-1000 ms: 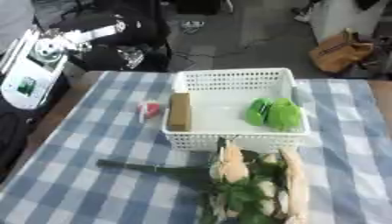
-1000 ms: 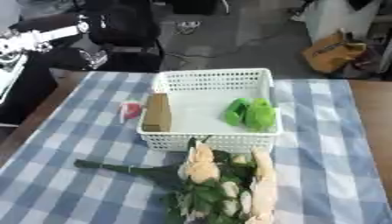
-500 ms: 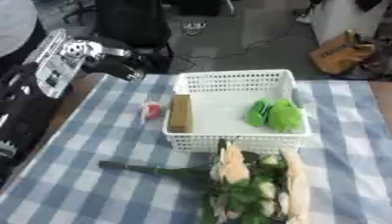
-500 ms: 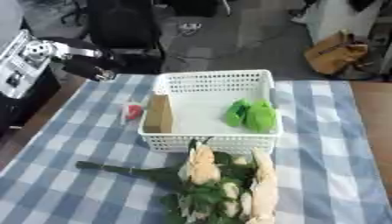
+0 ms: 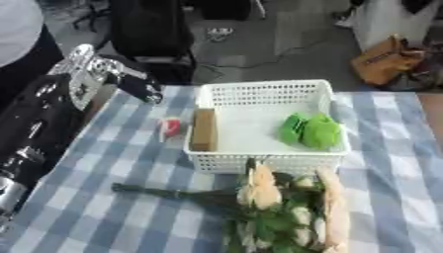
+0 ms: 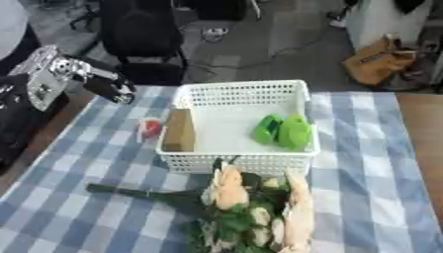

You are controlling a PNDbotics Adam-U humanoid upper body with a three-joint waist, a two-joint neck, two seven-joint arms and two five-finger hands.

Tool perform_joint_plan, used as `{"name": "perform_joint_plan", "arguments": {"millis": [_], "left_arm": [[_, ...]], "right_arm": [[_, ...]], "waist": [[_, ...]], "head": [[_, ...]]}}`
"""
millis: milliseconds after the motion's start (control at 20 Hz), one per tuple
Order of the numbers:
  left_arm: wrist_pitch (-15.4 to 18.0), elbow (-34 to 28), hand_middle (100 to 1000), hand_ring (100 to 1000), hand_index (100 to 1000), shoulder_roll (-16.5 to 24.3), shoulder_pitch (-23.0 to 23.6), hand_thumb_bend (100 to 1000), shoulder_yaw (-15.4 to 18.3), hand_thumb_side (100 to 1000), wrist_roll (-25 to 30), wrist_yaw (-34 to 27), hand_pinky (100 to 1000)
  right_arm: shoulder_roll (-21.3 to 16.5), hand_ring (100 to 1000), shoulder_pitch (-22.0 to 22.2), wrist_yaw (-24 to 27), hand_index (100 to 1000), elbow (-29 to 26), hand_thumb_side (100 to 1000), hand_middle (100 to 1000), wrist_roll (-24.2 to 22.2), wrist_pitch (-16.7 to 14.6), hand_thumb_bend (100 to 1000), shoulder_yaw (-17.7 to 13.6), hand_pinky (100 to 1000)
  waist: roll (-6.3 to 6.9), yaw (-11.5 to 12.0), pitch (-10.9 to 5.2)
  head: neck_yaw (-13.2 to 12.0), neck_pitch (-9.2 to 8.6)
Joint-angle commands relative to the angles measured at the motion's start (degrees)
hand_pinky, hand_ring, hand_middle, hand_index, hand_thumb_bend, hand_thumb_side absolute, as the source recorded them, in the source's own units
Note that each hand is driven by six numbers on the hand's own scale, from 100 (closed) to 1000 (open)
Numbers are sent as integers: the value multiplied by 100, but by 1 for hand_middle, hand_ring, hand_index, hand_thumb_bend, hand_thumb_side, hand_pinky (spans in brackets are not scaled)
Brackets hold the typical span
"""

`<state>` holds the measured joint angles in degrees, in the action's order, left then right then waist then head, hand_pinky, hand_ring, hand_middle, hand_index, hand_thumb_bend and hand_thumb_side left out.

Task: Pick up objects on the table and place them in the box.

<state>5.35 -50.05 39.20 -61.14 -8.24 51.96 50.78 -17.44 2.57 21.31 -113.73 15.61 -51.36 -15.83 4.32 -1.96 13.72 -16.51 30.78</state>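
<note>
Left hand (image 5: 130, 85): enters from the left edge on a black and silver arm, held above the far left corner of the counter (image 5: 95, 197). Dark fingers point down and inward toward the goods. Whether they are straight or curled cannot be told; nothing shows between them.

Small red and white object (image 5: 169, 127): on the checked cloth, below and just inward of the hand, close beside the box's left wall. Nearest loose item to the hand, so judged the likely next pick.

White box (image 5: 267, 90): lattice basket, inward of the hand, mid-counter. Open top faces up, ready to receive.

Tan block (image 5: 204, 130): inside the box, upright against the left wall, on the side facing the hand. Judged already placed.

Green item (image 5: 311, 131): inside the box, at the side away from the hand. Judged already placed.

Bouquet (image 5: 277, 207): pale blooms with green leaves, dark stem trailing toward the hand's side. Lies on the counter, nearer the camera than the hand, blooms touching the box's near wall. Not yet boxed.

Right hand: not shown.
</note>
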Motion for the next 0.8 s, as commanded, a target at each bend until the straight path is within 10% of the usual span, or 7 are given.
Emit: {"name": "perform_joint_plan", "arguments": {"millis": [50, 800], "left_arm": [[176, 136, 1000, 1000, 1000, -30, -219, 186, 114, 772, -143, 237, 954], [718, 1044, 1000, 1000, 1000, -643, -385, 404, 103, 807, -741, 845, 961]], "right_arm": [[-163, 759, -32, 60, 652, -87, 974, 623, 16, -61, 100, 7, 678], [-186, 753, -99, 170, 649, -87, 974, 613, -99, -61, 100, 79, 677]], "waist": [[90, -24, -205], [126, -155, -179]], "head": [[-23, -77], [-93, -104]]}}
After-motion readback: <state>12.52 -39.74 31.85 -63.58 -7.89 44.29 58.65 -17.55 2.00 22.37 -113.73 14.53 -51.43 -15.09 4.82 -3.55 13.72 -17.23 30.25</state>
